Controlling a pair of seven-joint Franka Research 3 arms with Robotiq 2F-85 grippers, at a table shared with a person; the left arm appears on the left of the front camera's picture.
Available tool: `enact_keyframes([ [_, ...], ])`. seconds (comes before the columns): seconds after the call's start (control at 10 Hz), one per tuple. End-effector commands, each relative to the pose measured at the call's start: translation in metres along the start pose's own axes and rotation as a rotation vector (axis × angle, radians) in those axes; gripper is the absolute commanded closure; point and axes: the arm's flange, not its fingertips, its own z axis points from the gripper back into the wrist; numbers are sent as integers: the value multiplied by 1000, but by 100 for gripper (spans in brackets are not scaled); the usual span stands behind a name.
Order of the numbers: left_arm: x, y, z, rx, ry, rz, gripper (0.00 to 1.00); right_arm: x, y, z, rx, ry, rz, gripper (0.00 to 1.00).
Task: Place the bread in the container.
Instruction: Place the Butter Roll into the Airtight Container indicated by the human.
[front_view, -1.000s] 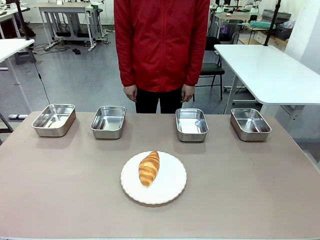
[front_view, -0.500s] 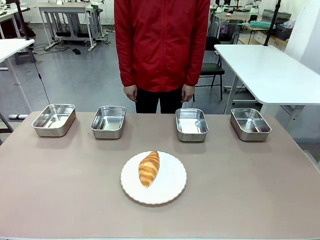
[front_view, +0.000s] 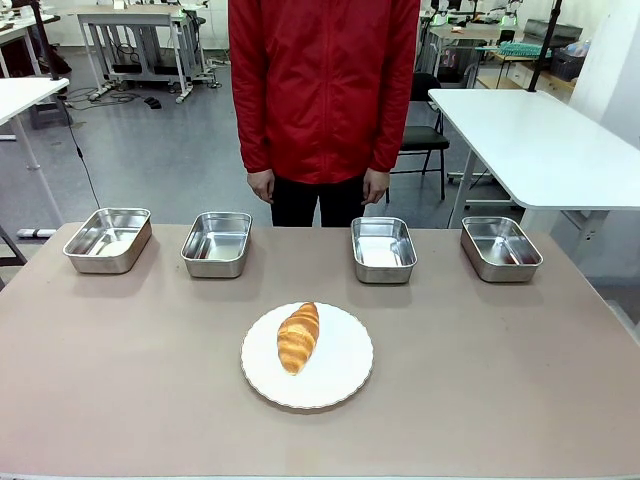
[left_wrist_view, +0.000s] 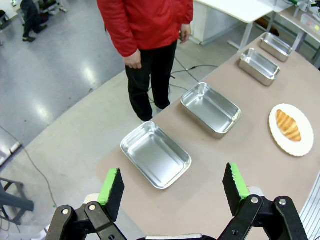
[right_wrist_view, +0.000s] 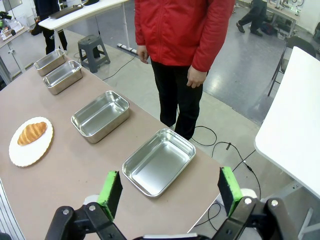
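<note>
The bread lies on a round white plate in the middle of the table; it also shows at the right of the left wrist view as the bread and at the left of the right wrist view as the bread. Several steel containers stand in a row along the far edge, one container left of centre and another container right of centre. My left gripper hangs open high above the table's left end, short of the container there. My right gripper is open high up, short of the right-end container.
A person in a red jacket stands at the far side with a hand hanging at each hip. The outer pans sit at the far left and far right. A white table stands behind on the right.
</note>
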Motion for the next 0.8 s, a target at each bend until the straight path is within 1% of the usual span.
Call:
enact_keyframes([
  [0.0, -1, 0, 0, 0, 0, -8, 0, 1, 0, 1, -1, -3, 6, 0],
  [0.7, -1, 0, 0, 0, 0, -8, 0, 1, 0, 1, -1, -3, 6, 0],
])
